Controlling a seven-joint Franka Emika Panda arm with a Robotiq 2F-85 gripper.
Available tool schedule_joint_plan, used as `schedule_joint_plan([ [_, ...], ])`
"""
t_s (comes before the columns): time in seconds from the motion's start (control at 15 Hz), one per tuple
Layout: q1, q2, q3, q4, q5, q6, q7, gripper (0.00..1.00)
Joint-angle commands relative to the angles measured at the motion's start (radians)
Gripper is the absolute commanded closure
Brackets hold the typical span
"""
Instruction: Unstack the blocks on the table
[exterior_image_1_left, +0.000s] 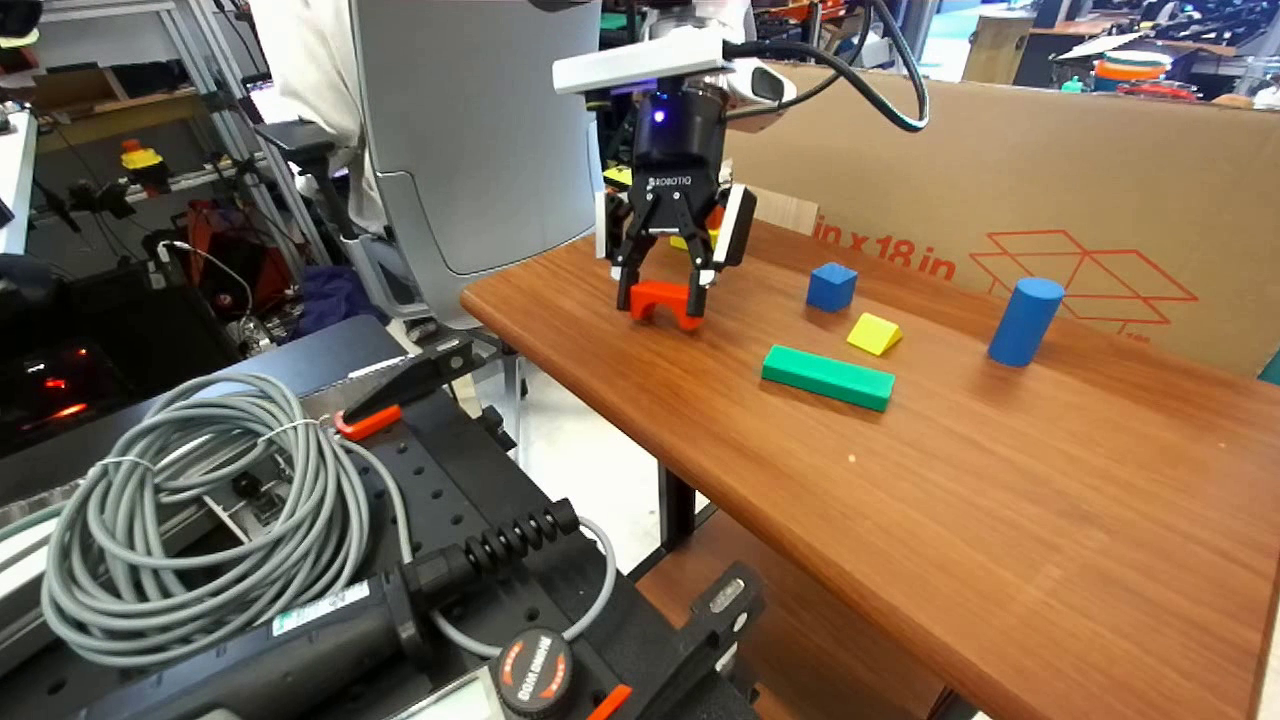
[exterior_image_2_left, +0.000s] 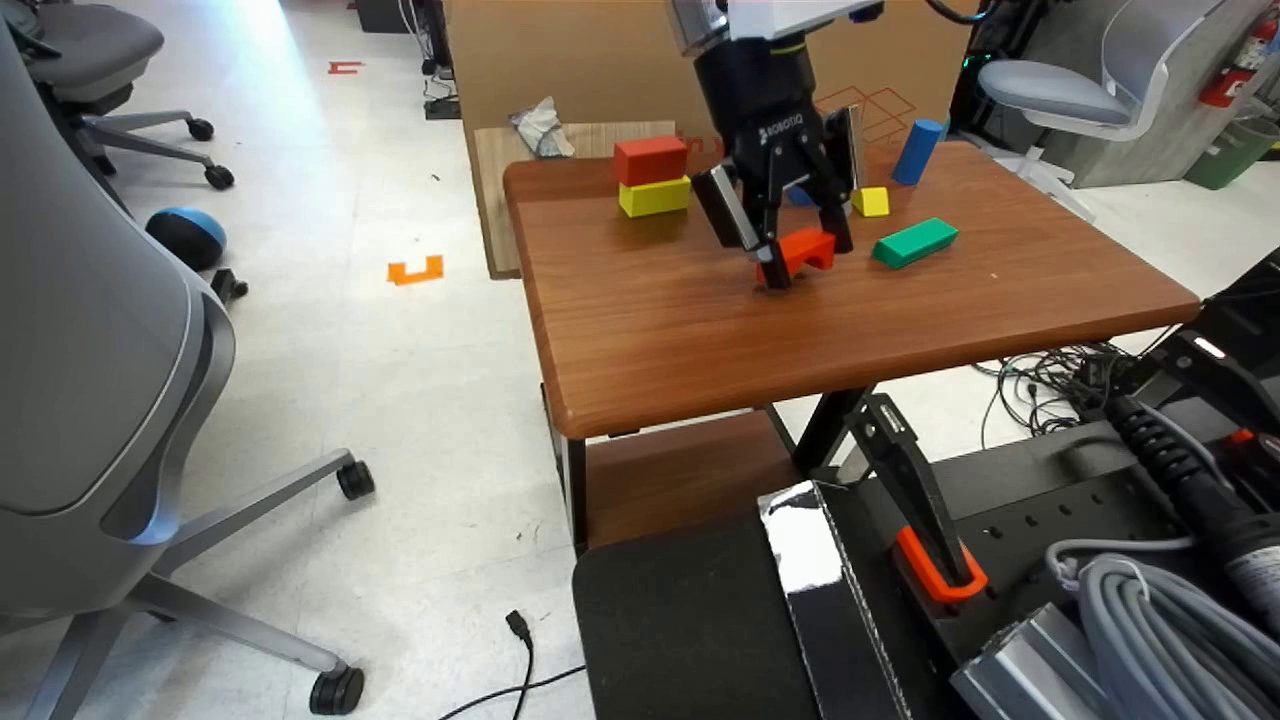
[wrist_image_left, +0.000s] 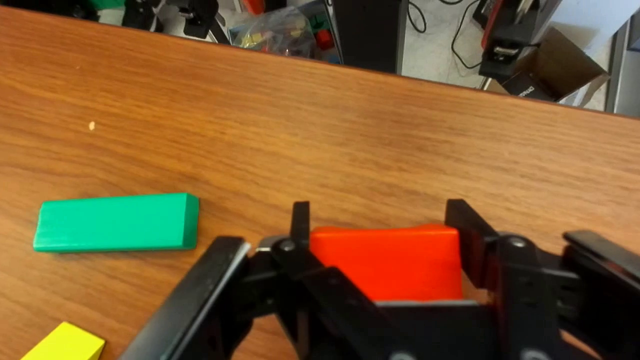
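Note:
My gripper is shut on a red-orange arch block, one finger at each end. The arch also shows in an exterior view and in the wrist view. It is upright at table level; I cannot tell whether it touches the wood. A red block lies on a yellow block as a stack near the table's far edge. A green long block, a yellow wedge, a blue cube and an upright blue cylinder stand apart on the table.
The wooden table has a rounded edge close to the arch. A large cardboard sheet stands behind the table. A black cart with coiled cable is in front. A grey chair stands beside the table.

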Motion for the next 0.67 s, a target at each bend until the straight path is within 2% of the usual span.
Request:
schedule_joint_plan([
  [0.0,0.006,0.071,-0.002,0.090,-0.009,-0.085,-0.005,0.57],
  [0.07,0.006,0.080,-0.002,0.104,-0.007,-0.102,-0.005,0.57],
  [0.13,0.006,0.080,-0.001,0.112,-0.001,-0.115,0.003,0.08],
  [0.33,0.017,0.060,-0.001,0.097,-0.022,-0.093,0.007,0.00],
  [0.6,0.025,-0.054,0.014,-0.008,-0.041,-0.013,0.004,0.00],
])
